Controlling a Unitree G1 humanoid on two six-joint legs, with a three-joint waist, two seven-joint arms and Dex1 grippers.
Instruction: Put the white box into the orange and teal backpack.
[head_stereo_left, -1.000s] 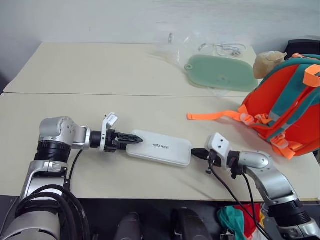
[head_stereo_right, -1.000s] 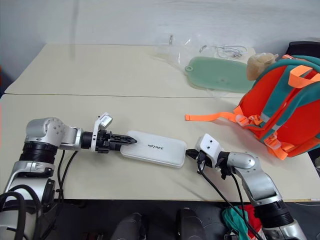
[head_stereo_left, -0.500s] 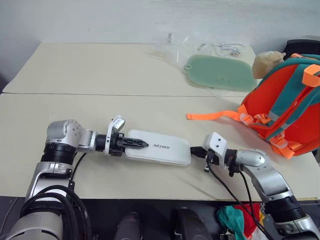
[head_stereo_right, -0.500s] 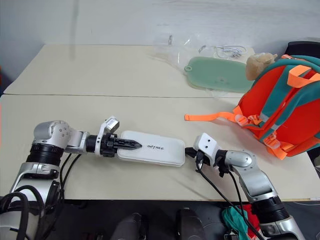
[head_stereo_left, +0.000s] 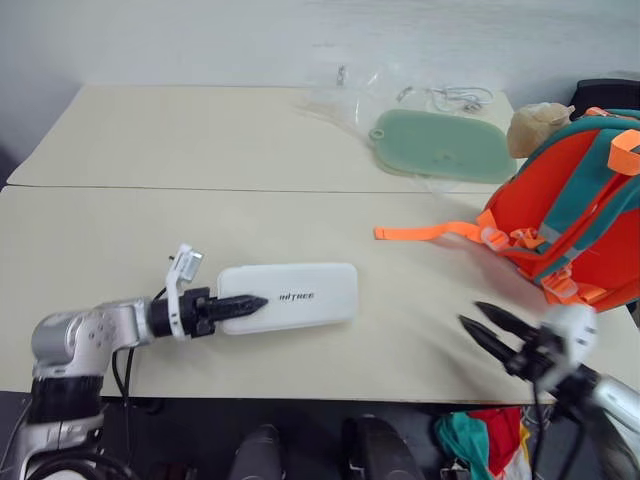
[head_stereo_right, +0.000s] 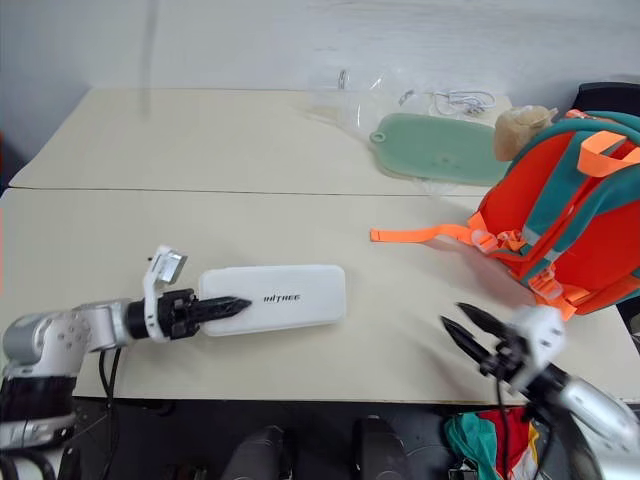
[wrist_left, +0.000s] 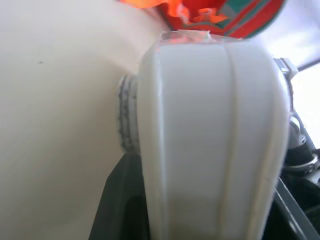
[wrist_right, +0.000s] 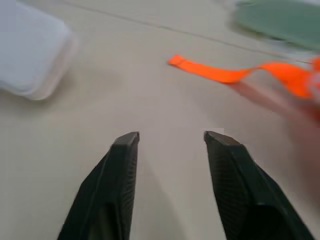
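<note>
Currently the left claw (head_stereo_left: 243, 303) is clamped on the white box (head_stereo_left: 295, 295) (held up off the surface (head_stereo_left: 200, 150)); right claw (head_stereo_left: 485, 325) fingers apart.

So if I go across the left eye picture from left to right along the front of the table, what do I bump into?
Left end effector → flat white box with rounded corners → right end effector with open black fingers → bright orange and teal backpack.
</note>
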